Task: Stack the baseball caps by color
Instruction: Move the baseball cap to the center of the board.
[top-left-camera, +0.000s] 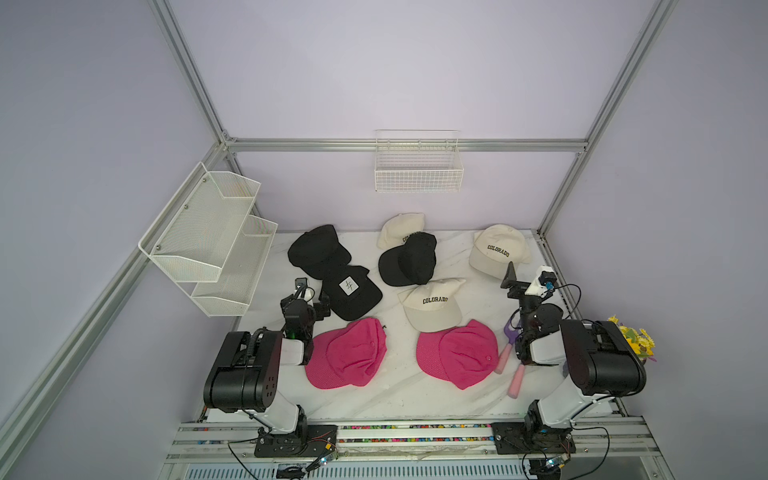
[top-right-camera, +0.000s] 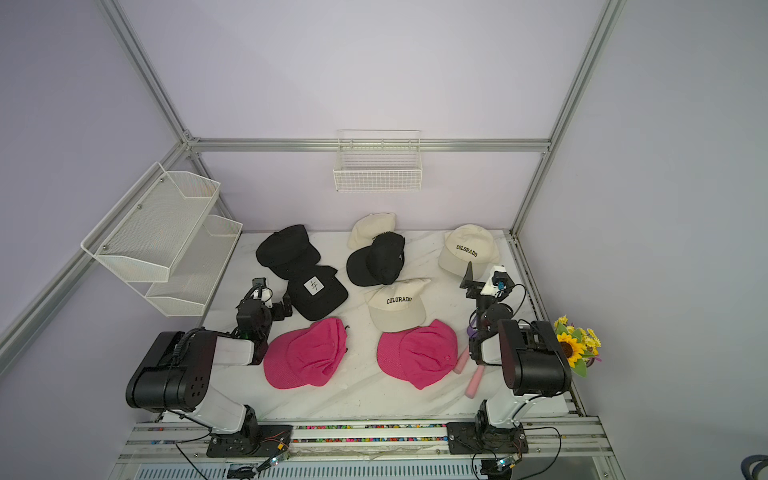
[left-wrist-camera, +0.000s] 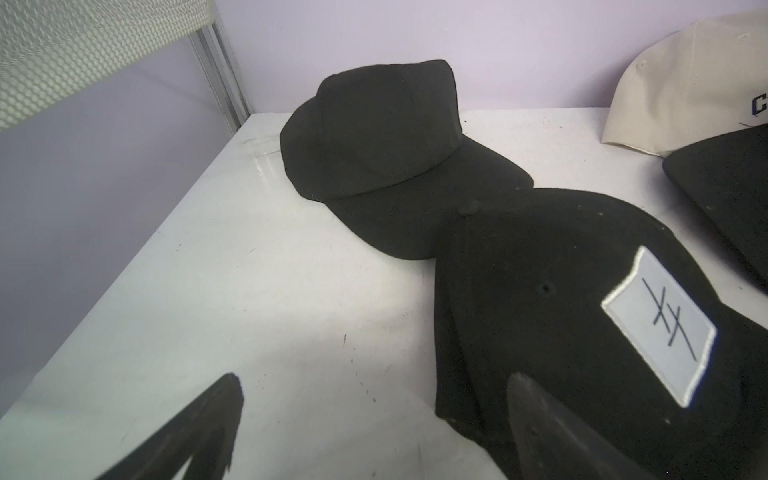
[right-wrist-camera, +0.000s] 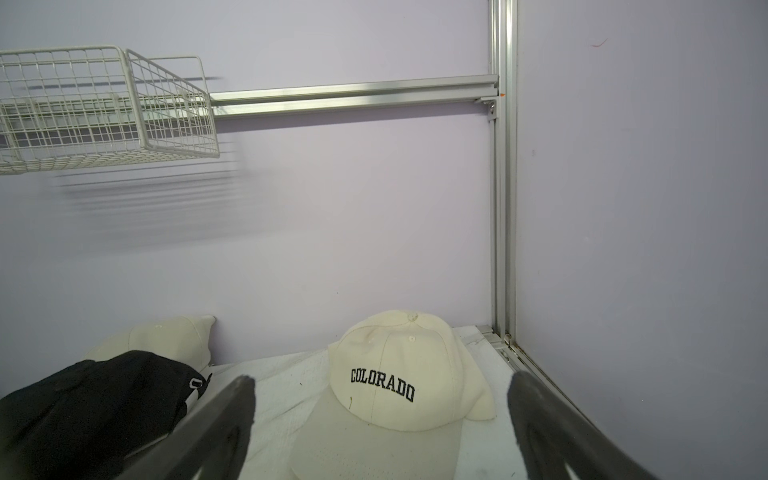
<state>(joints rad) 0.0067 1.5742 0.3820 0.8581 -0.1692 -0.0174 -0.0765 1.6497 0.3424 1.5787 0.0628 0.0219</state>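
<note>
**Baseball caps, eight.** All were recorded lying on the marble table (top-left-camera: 395, 399), with no color gathered into one pile.

**Black, three.**
- The plain black cap (top-left-camera: 318, 249) was found at the far left. Its brim was overlapped by the patched black cap (top-left-camera: 363, 301), which lay just nearer the robot.
- The middle black cap (top-left-camera: 409, 262) was laid over part of the rear cream cap (top-left-camera: 398, 227), by the back wall.

**Cream, three, lettered COLORADO.**
- The rear cream cap is entered above.
- The right cream cap (top-left-camera: 494, 249) was placed at the far right corner.
- The front cream cap (top-left-camera: 432, 309) was set centrally, its brim meeting the right pink cap (top-left-camera: 461, 353).

**Pink, two.**
- The left pink cap (top-left-camera: 349, 353) was located beside the left arm.
- Both pink caps were recorded at the near side, apart from each other.

**Left gripper** (left-wrist-camera: 374, 380). The jaws were spread wide and nothing was held. It was poised low beside the patched black cap. One finger (left-wrist-camera: 552, 428) was seen against the crown, and contact could not be determined.

**Right gripper** (right-wrist-camera: 382, 378). The jaws were spread wide and nothing was held. It was pointed toward the right cream cap, which was framed between its fingers.

**Sundries.**
- A wire basket (top-left-camera: 417, 174) was noted on the back wall.
- A mesh shelf (top-left-camera: 208, 241) was noted on the left wall.
- Pink-handled implements (top-left-camera: 517, 380) were noted beside the right pink cap.
- Yellow flowers (top-left-camera: 633, 338) were noted at the right edge.
</note>
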